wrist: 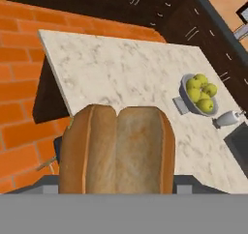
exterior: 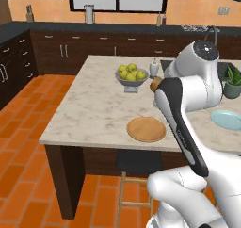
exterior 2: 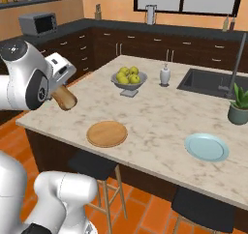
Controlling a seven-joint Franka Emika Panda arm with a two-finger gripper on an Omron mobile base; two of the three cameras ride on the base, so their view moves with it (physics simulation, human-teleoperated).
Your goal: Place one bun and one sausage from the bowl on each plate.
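A split golden-brown bun point(wrist: 116, 151) sits between my fingers in the hand view, and my gripper point(exterior 2: 60, 87) is shut on it. The same bun point(exterior 2: 64, 98) hangs above the island's left end, left of and higher than the tan wooden plate point(exterior 2: 107, 134). From the left base camera the bun point(exterior: 155, 85) peeks out beside my forearm, above the wooden plate point(exterior: 146, 129). The pale blue plate point(exterior 2: 207, 147) lies bare near the front edge further right, and also shows as a blue plate point(exterior: 227, 119) cut off by the left base view's right edge. The bowl and the sausage are out of view.
A grey footed bowl of yellow-green fruit point(exterior 2: 129, 78) and a white dispenser point(exterior 2: 165, 75) stand mid-island. A sink point(exterior 2: 206, 83) and a potted plant point(exterior 2: 238, 107) are at the right. Stools point(exterior 2: 94, 166) stand under the front edge.
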